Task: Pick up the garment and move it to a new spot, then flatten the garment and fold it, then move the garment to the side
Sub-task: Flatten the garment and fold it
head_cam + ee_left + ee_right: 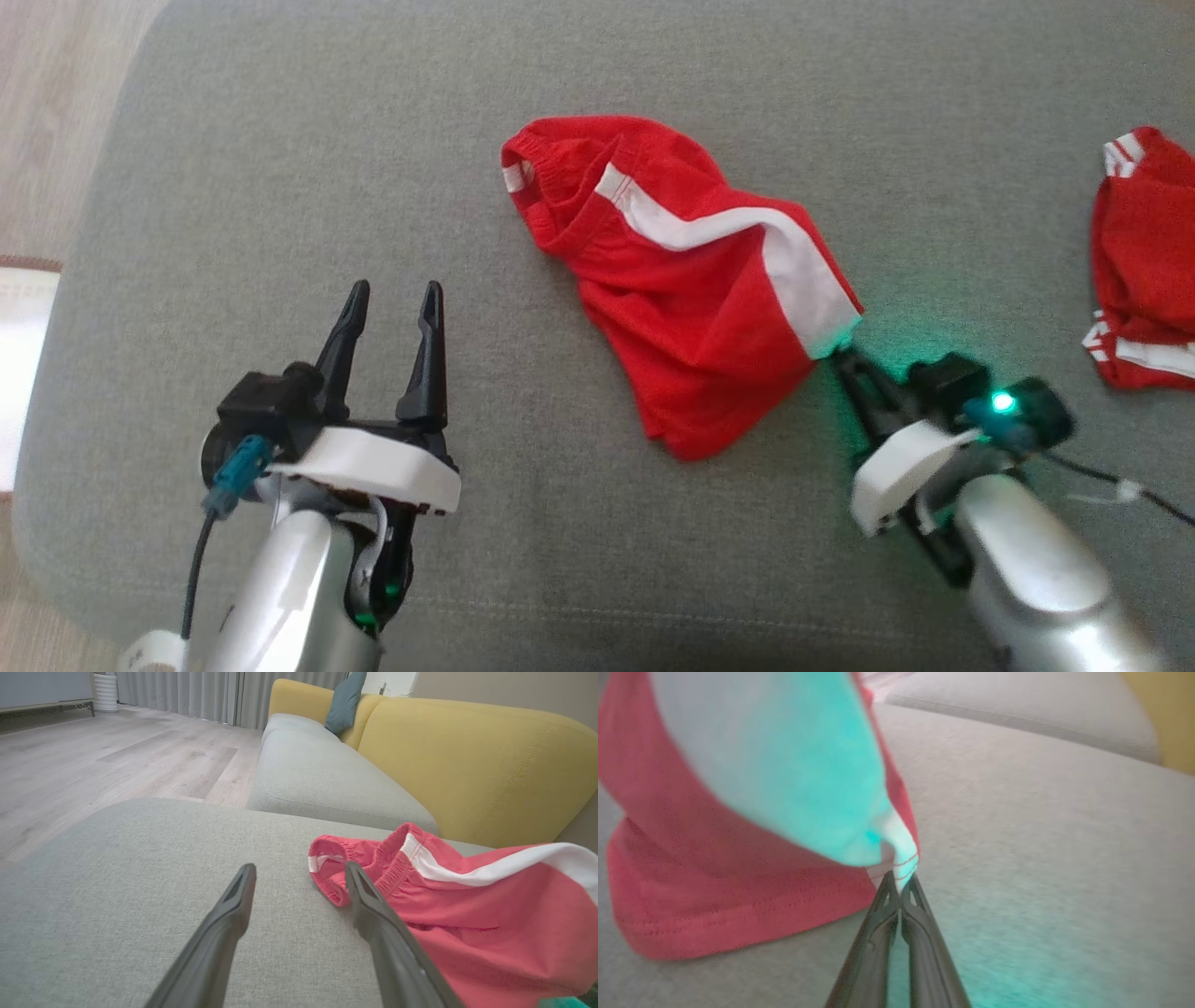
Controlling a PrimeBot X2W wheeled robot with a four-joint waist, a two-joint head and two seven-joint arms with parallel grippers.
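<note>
Head view — right gripper (837, 355) pinched shut on the red shorts (691, 280) at their four-o'clock corner, likely for lifting — left gripper (396, 291) wide open, empty.

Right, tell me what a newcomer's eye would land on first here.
The red garment with a white stripe, crumpled mid grey cushion, stands out first. The right gripper pinches its white hem corner, fingers shut, in a green glow. The left gripper hangs open at lower left, and a second red garment lies at the right edge.

Garment (691, 308) soft matt cloth; cushion (280, 168) coarse grey weave
</note>
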